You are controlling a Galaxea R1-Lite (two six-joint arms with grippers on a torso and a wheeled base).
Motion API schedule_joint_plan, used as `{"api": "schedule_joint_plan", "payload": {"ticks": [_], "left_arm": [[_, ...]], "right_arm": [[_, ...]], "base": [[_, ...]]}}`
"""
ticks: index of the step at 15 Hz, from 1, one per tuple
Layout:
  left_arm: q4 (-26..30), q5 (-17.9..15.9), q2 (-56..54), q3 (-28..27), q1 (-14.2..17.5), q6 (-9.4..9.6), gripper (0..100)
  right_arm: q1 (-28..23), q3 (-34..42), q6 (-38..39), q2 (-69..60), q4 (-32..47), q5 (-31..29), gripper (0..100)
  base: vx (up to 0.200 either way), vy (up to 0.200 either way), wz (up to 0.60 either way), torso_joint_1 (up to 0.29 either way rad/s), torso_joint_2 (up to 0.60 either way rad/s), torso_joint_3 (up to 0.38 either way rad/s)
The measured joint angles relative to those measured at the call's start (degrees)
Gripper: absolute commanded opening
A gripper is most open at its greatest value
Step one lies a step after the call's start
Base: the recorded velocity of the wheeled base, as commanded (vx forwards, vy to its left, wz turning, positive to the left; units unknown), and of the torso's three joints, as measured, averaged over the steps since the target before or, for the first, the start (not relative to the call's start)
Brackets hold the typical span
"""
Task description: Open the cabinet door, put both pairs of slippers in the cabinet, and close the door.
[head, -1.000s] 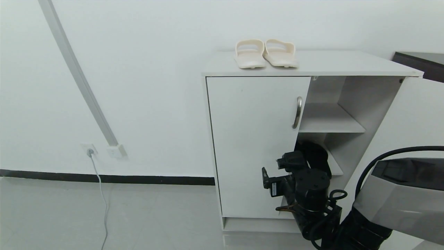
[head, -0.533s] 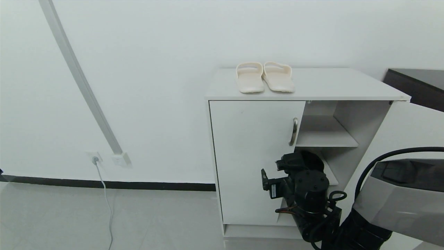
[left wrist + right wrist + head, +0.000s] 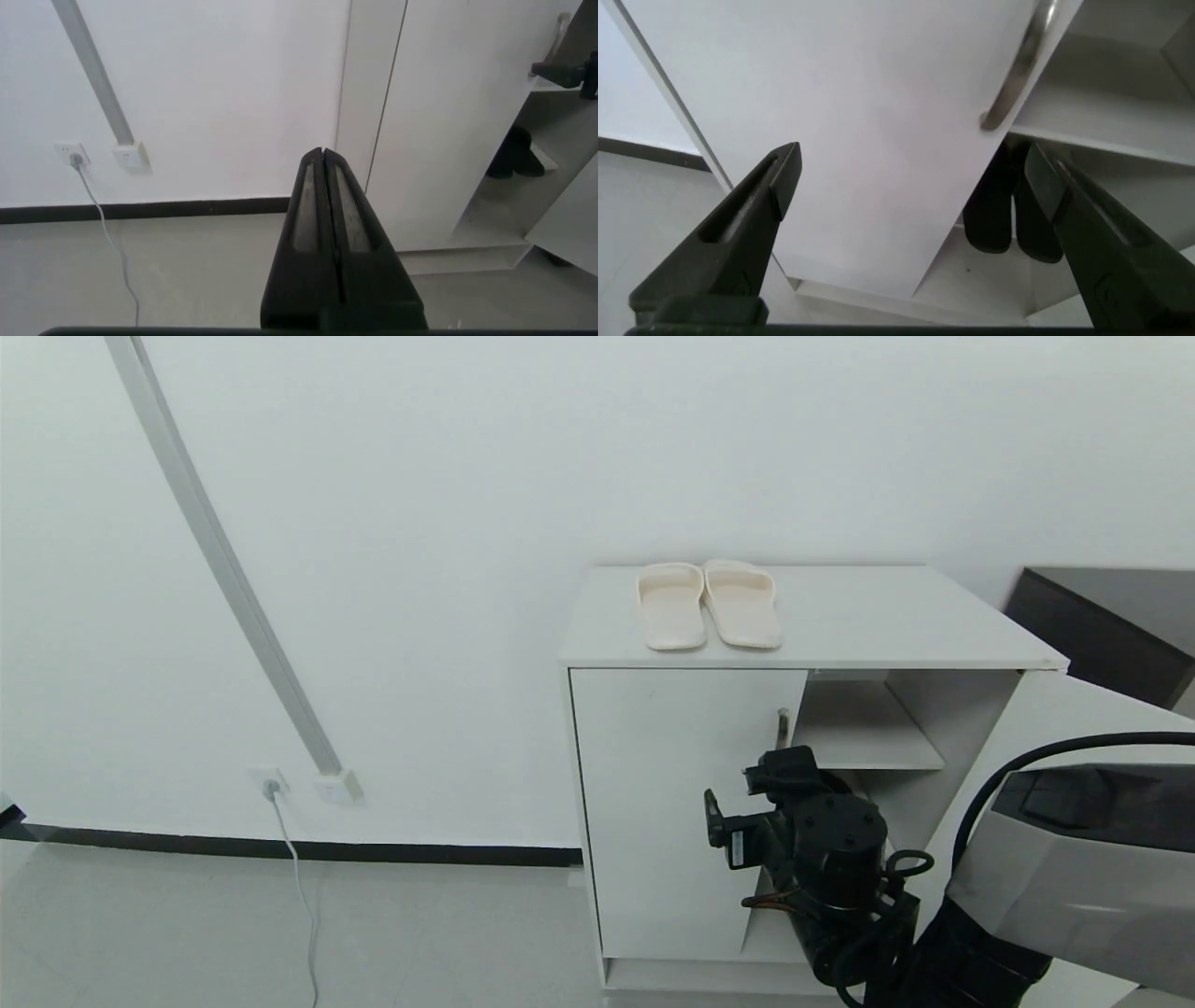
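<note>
A cream pair of slippers (image 3: 708,605) lies on top of the white cabinet (image 3: 868,625). The cabinet's left door (image 3: 672,803) is closed, with a metal handle (image 3: 1022,65) at its inner edge. Its right door (image 3: 1074,719) stands swung open. A black pair of slippers (image 3: 1008,210) stands on a low shelf inside, also seen as the black slippers (image 3: 516,154) from the side. My right gripper (image 3: 913,159) is open just in front of the closed door, below the handle, with nothing between its fingers. My left gripper (image 3: 322,159) is shut and empty, off to the cabinet's left above the floor.
An upper shelf (image 3: 864,728) inside the cabinet is bare. A wall socket with a hanging cable (image 3: 271,786) and a slanted grey conduit (image 3: 215,551) are on the wall at left. Dark furniture (image 3: 1102,616) stands right of the cabinet. Open floor lies to the left.
The whole head picture has shifted: the camera has moved up, so the cabinet sits lower in it and its top shows more from above. The right arm keeps its place in the picture.
</note>
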Motion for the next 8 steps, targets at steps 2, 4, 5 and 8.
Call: {"api": "schedule_joint_plan", "payload": {"ticks": [2, 4, 5, 8], "left_arm": [[0.0, 0.0, 0.0, 0.0, 0.0, 0.0, 0], [0.0, 0.0, 0.0, 0.0, 0.0, 0.0, 0], [0.0, 0.0, 0.0, 0.0, 0.0, 0.0, 0], [0.0, 0.0, 0.0, 0.0, 0.0, 0.0, 0]], "right_arm": [[0.0, 0.0, 0.0, 0.2, -0.1, 0.0, 100], [0.0, 0.0, 0.0, 0.3, -0.8, 0.0, 100], [0.0, 0.0, 0.0, 0.4, -0.8, 0.0, 100], [0.0, 0.0, 0.0, 0.6, -0.8, 0.0, 100]], "base": [[0.0, 0.0, 0.0, 0.22, -0.53, -0.308], [0.0, 0.0, 0.0, 0.241, -0.56, -0.322], [0.0, 0.0, 0.0, 0.242, -0.57, -0.334], [0.0, 0.0, 0.0, 0.259, -0.59, -0.341]]}}
